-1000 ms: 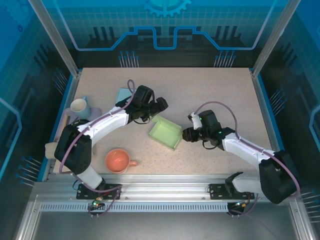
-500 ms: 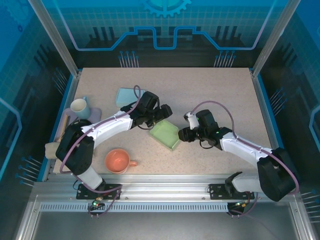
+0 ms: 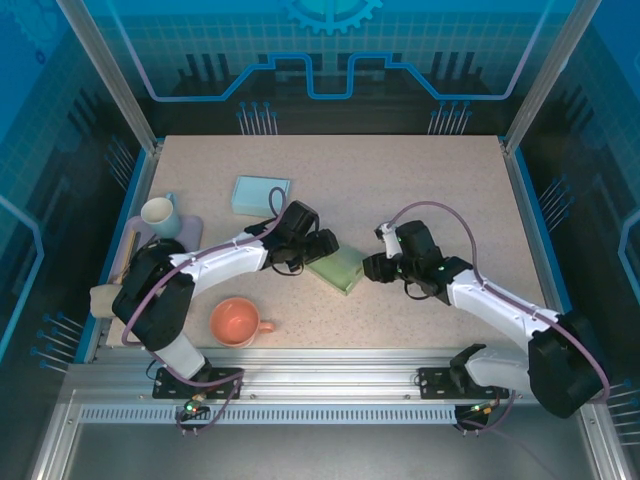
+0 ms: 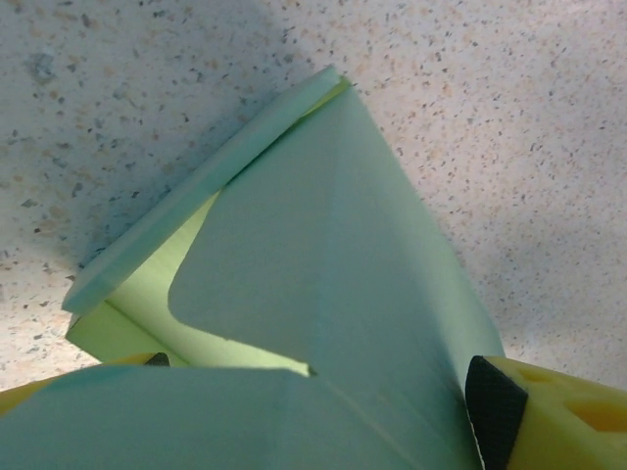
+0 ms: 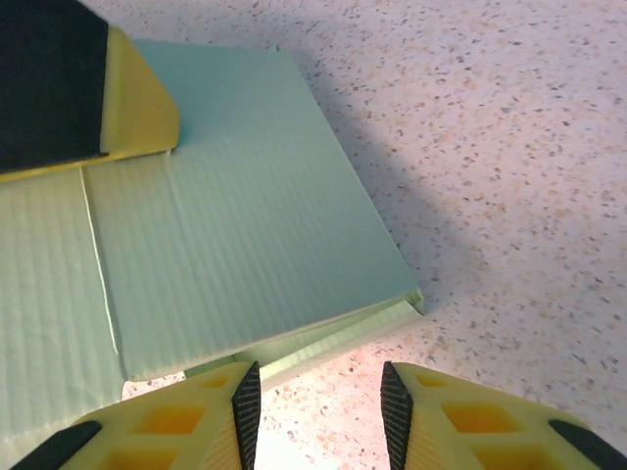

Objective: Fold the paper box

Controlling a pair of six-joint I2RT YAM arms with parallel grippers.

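Orange cup [image 3: 236, 322] near front-left; white mug [image 3: 158, 212] on purple mat [image 3: 190, 226], left edge.

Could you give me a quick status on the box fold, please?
Left gripper jaws open, resting on the top flap of the green paper box. Right gripper jaws open at its edge. Orange cup and pale blue box lie apart.

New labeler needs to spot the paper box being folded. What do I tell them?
Start from the speckled table and look at its middle, where the left gripper and the right gripper nearly meet. The paper box lies between them, light green cardboard with a flap folded over. The other flat box, back left, is bluer and lies alone.
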